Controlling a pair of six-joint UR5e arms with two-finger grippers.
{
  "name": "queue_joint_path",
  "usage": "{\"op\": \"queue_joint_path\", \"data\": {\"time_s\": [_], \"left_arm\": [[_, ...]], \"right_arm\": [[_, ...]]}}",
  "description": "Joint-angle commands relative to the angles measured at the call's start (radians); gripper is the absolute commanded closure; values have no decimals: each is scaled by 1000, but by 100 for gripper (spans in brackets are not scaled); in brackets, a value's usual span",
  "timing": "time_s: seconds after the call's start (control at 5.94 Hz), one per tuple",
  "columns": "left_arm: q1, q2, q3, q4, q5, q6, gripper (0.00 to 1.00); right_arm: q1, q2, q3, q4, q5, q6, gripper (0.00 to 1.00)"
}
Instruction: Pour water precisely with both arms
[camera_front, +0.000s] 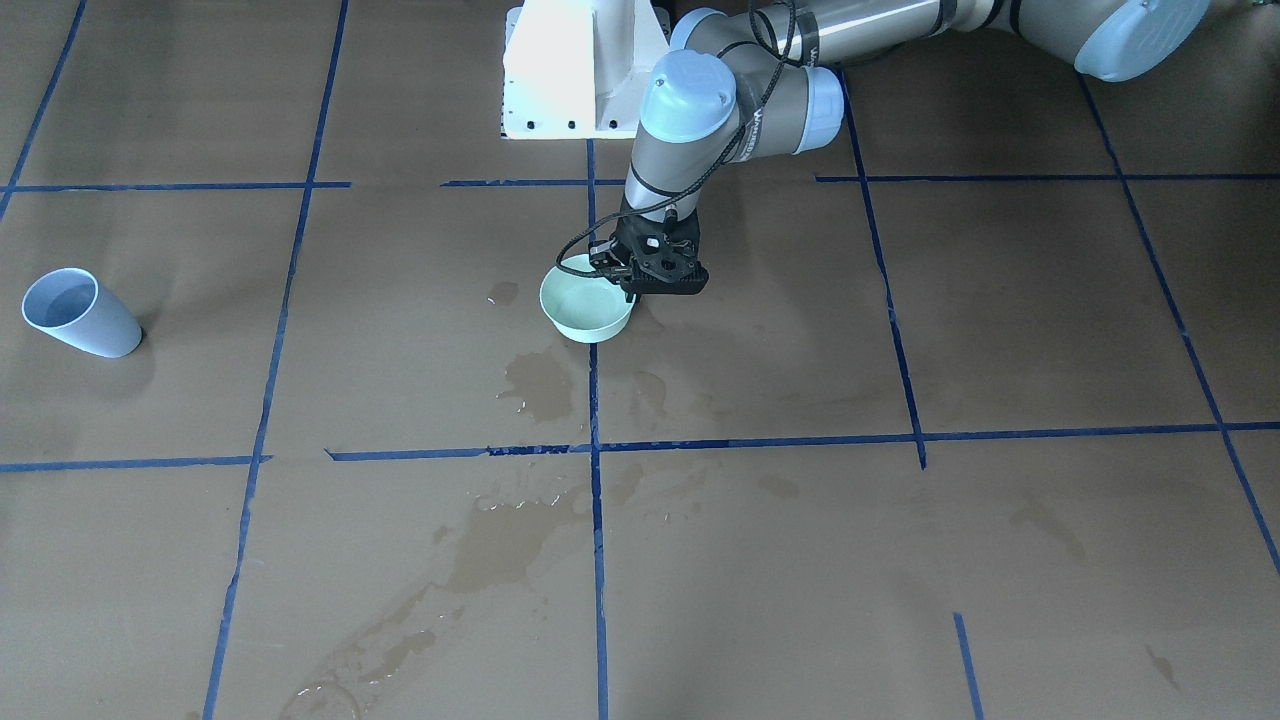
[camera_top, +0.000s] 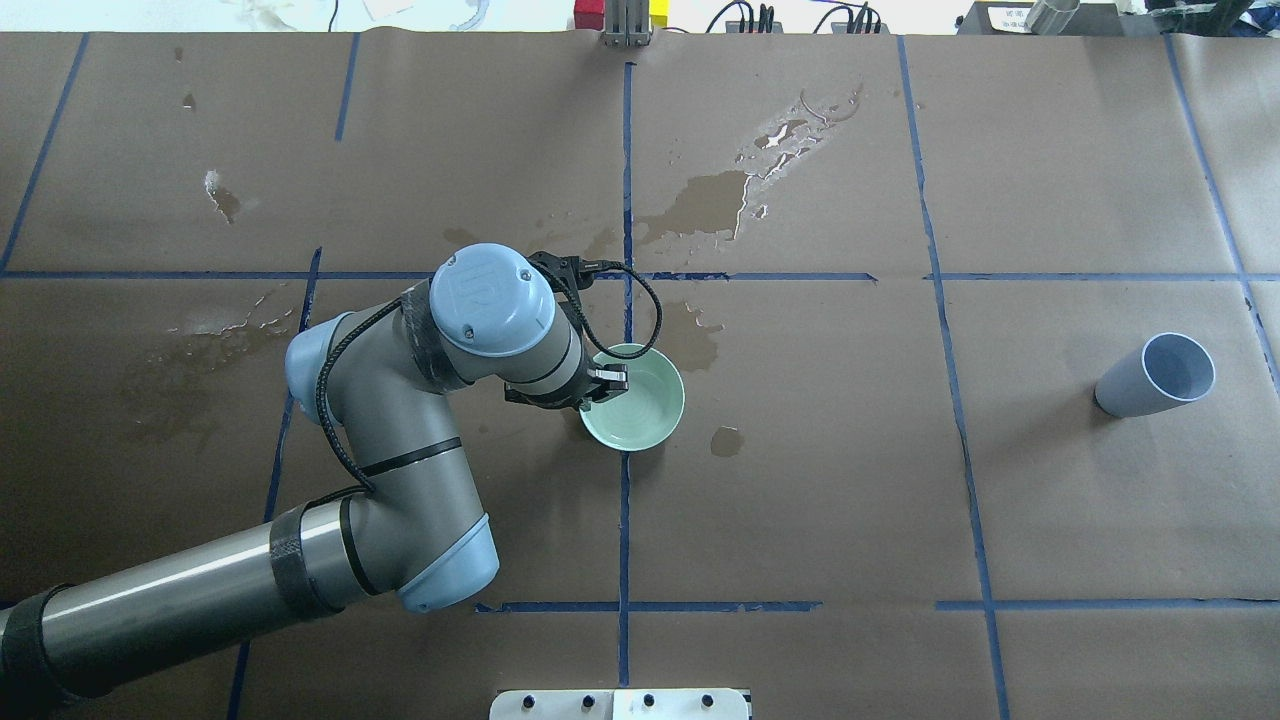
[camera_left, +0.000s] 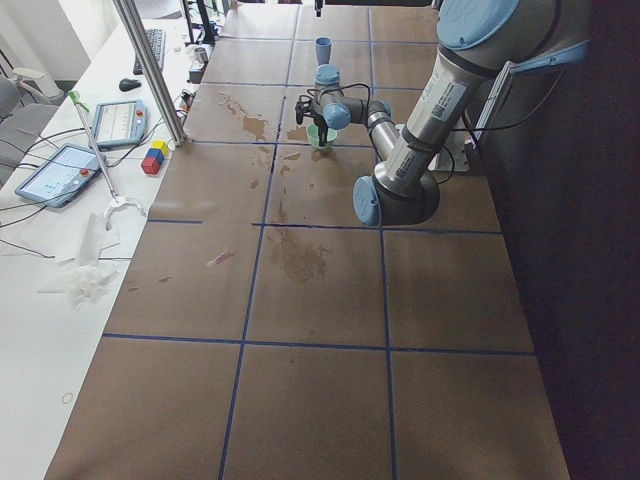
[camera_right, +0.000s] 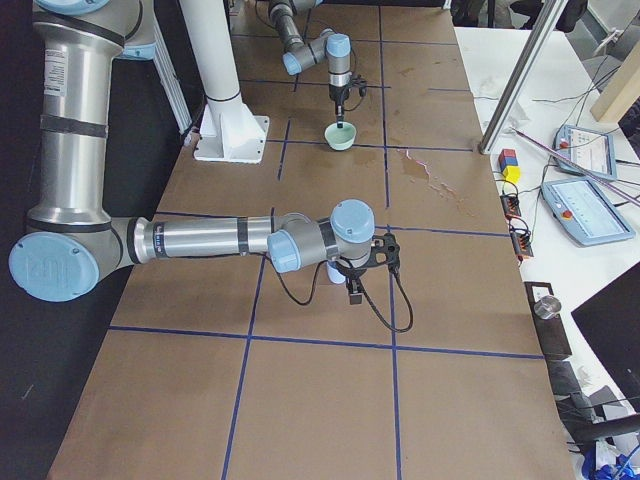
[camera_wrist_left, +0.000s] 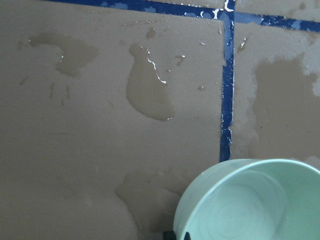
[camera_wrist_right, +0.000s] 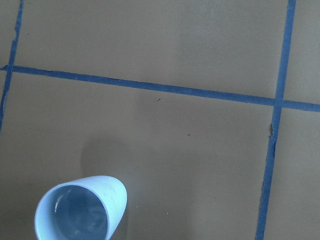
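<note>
A mint-green bowl (camera_top: 640, 400) stands near the middle of the table. My left gripper (camera_top: 606, 380) reaches down onto the bowl's near rim and is shut on it, one finger inside and one outside; the front view shows the left gripper (camera_front: 640, 285) at that rim of the bowl (camera_front: 585, 310). Faint glossy rings show on the floor of the bowl (camera_wrist_left: 240, 210). A pale blue cup (camera_top: 1155, 375) stands far to the right, apart from both arms. No water shows inside the cup (camera_wrist_right: 115, 197). My right gripper (camera_right: 355, 290) shows only in the right side view, so I cannot tell its state.
Wet patches (camera_top: 705, 205) darken the brown paper beyond the bowl, and another stain (camera_front: 540, 385) lies beside it. Blue tape lines (camera_top: 625, 300) grid the table. The white pedestal (camera_front: 580, 70) stands at the robot's side. Tablets (camera_left: 60, 170) and coloured blocks (camera_left: 155, 157) lie on the side bench.
</note>
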Motion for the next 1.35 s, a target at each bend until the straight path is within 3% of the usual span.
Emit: {"op": "queue_joint_path", "data": {"time_s": [0.0, 0.34, 0.5, 0.84, 1.01, 1.18], "left_arm": [[1, -2, 5, 0, 3, -1, 98], [3, 0, 7, -2, 3, -1, 90], [7, 0, 7, -3, 3, 0, 79], [13, 1, 8, -3, 3, 0, 71], [13, 1, 7, -3, 3, 10, 60], [10, 6, -5, 0, -2, 17, 1]], "right_arm": [[0, 0, 3, 1, 9, 0, 0], [0, 0, 3, 1, 9, 0, 0], [0, 1, 3, 1, 10, 0, 0], [0, 0, 2, 1, 10, 2, 0], [0, 1, 2, 1, 12, 2, 0], [0, 1, 2, -1, 12, 3, 0]]}}
